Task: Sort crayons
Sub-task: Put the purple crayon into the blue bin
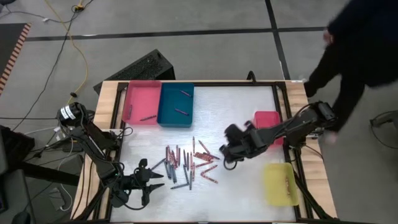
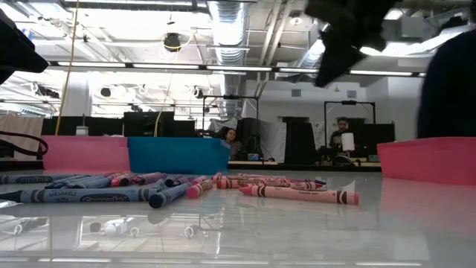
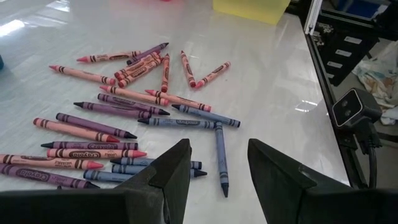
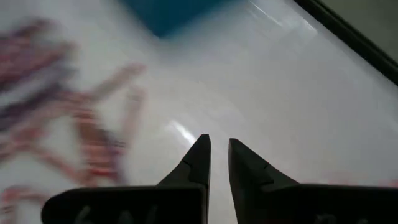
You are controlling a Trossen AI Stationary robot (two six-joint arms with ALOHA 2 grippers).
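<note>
The crayons [image 1: 189,165] lie in a loose heap at the middle of the tabletop [image 1: 249,112], red, pink, blue and purple mixed, several crossing or touching. A few are already sorted: two dark ones in the blue tray [image 1: 175,104], two in the pink tray [image 1: 142,102] beside it, and at least one in the yellow tray [image 1: 280,183] near the right front corner. A red tray [image 1: 267,119] stands at the right edge; its contents cannot be made out.

The right claw [image 1: 227,152] hangs above the tabletop just beside the heap's right end. In its wrist view the fingers [image 4: 198,163] stand narrow with only a slim gap, and nothing is seen between them. The left claw [image 1: 144,180] sits low near the front left, just beside the heap's left edge, its fingers [image 3: 174,168] moderately apart and holding nothing; blue crayons lie directly ahead of it.

Assessment: sorting is at an early stage, with most of the heap untouched. The step in hand appears to be the right arm positioned for a pick. The next move calls for widening that claw, choosing a crayon lying clear of its neighbours, and closing across its barrel.

A person [image 1: 354,43] stands beyond the right far corner.
</note>
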